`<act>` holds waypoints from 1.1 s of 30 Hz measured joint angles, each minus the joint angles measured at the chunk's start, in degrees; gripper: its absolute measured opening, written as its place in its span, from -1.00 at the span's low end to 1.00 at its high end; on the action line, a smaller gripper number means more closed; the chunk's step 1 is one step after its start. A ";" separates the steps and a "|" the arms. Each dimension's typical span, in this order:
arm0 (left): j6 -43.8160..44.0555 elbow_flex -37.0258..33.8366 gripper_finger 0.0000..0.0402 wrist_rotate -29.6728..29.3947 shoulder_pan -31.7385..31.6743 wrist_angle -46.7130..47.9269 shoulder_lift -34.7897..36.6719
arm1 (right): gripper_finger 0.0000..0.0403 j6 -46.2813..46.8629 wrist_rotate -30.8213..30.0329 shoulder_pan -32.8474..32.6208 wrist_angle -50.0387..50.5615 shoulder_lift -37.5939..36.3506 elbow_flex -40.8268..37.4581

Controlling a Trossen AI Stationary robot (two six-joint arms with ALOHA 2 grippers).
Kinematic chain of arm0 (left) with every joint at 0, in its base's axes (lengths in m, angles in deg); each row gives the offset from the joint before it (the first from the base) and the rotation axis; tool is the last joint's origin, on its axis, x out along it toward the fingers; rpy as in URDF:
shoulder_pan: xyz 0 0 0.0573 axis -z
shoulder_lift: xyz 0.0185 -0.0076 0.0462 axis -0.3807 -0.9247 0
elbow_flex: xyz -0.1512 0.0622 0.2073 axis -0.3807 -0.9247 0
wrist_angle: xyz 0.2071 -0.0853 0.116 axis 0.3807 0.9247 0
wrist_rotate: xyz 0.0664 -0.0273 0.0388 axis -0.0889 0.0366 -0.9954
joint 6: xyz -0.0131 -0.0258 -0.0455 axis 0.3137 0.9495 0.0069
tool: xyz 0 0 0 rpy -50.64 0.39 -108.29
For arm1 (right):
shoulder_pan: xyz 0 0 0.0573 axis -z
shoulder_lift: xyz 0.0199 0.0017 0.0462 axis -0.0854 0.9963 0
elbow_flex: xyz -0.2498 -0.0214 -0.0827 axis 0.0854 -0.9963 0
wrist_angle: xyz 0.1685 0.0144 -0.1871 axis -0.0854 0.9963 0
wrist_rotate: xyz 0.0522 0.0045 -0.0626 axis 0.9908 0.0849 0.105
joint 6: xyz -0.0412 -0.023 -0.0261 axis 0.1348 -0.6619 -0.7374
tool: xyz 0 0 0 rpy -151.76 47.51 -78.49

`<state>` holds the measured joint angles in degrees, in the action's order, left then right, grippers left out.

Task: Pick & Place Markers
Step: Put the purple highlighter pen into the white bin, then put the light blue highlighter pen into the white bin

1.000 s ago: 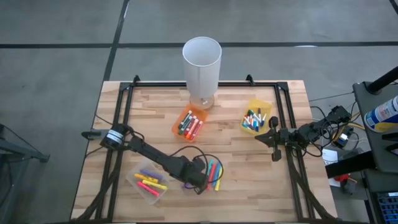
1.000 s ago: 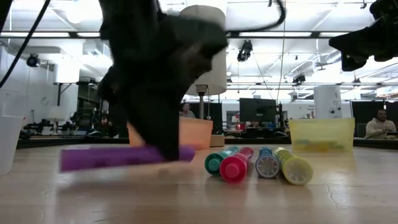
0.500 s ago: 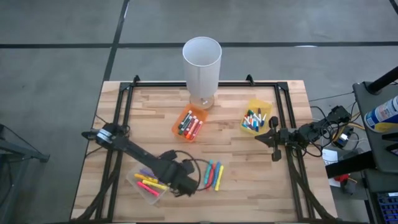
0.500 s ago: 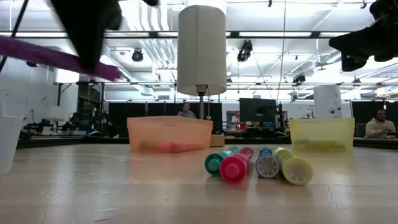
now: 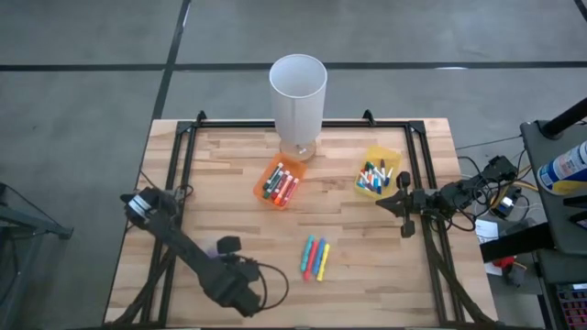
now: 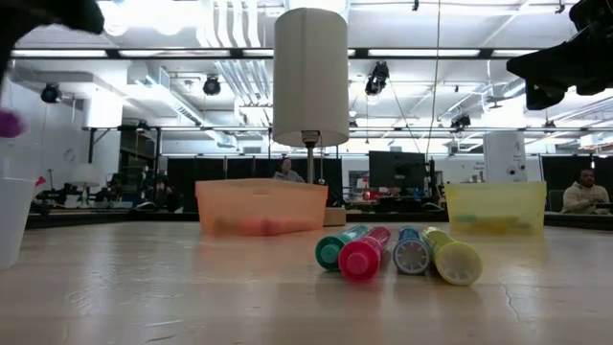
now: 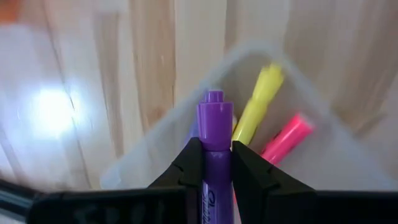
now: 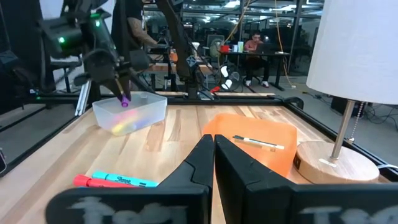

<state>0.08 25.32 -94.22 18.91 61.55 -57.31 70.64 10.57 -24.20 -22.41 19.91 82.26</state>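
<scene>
Left tool (image 7: 216,163), clamped on a purple marker (image 7: 215,140), hovers over the clear bin (image 7: 323,163); next, release it inside.

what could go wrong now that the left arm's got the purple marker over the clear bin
1. The left gripper holds the purple marker above the clear bin, close to its wall; released off-centre, it might strike the rim and roll onto the table.
2. The yellow marker and pink marker already lie inside, so the purple one may land across them and stick out.
</scene>
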 joint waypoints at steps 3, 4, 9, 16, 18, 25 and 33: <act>0.85 -2.92 -0.75 1.40 1.33 -0.06 -0.01 | -0.96 0.00 0.00 -0.01 0.00 0.00 0.00; 0.92 -3.88 -0.75 2.25 1.59 -0.08 -0.01 | -0.96 0.00 0.00 -0.01 0.00 0.00 0.00; 0.97 -7.24 -0.73 3.34 1.80 -0.21 -0.01 | -0.96 0.00 0.00 0.00 0.00 0.00 0.00; -0.71 -8.58 -0.56 3.11 1.73 -1.20 -0.01 | -0.96 0.00 0.00 0.01 0.02 0.00 0.00; -0.17 -8.59 -0.52 3.10 1.68 -1.16 -0.01 | -0.96 0.00 0.00 0.01 0.02 0.00 0.00; 1.44 -7.69 -0.41 3.03 1.31 -0.99 -0.01 | -0.96 0.00 0.00 0.01 0.02 0.00 0.00; 6.53 -1.94 -0.39 -0.29 -2.95 -0.78 -0.01 | -0.96 0.00 0.00 0.01 0.02 0.00 0.00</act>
<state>6.61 23.38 -94.52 15.97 60.77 -57.32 70.64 10.57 -24.18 -22.39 19.91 82.26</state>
